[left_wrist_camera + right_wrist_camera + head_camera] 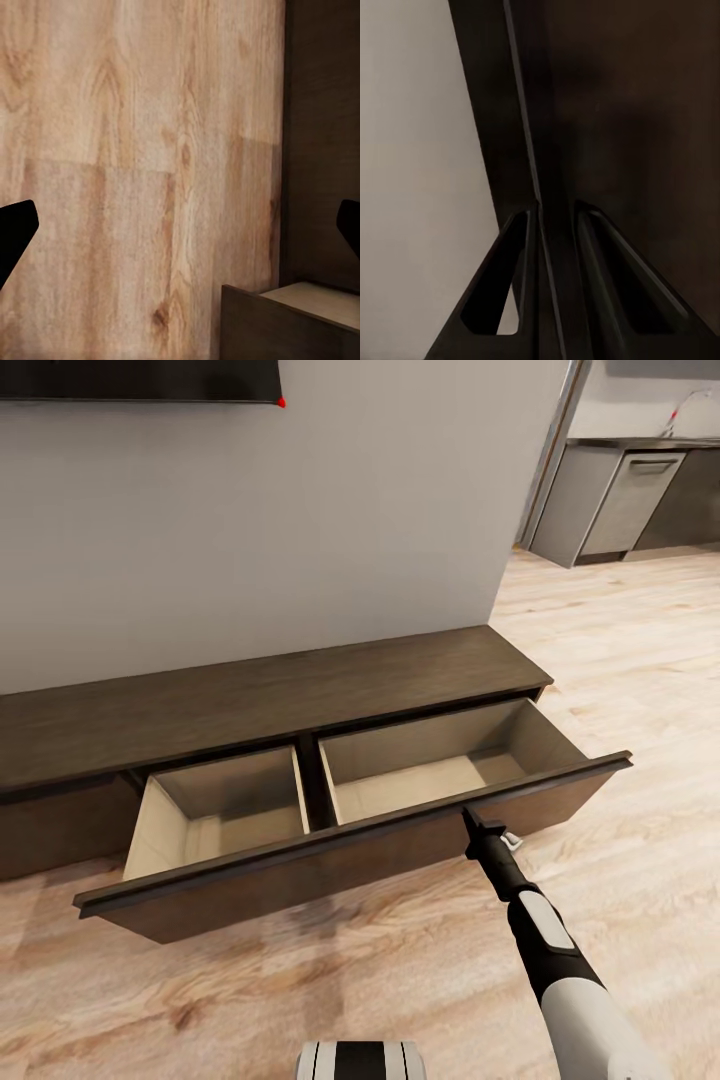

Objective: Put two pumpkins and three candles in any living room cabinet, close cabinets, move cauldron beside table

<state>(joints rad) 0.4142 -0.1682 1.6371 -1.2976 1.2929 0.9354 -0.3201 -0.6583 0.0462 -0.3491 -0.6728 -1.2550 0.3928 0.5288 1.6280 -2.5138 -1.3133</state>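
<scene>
Cabinet (250,710) drawer pulled out, both bays bare.
Right gripper (468,818) fingers pinch the drawer front's (400,845) top edge; left gripper (180,225) fingers spread wide over floor (135,150) beside the cabinet.

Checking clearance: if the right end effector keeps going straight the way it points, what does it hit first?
The right end effector already straddles the top edge of the open drawer front. Going on, it would probably bottom out on that edge; depth is unclear.

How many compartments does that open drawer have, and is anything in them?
2. The left compartment and the right compartment sit side by side in the cabinet's open drawer; what shows of each looks empty, though the front panel hides their near floor.
</scene>
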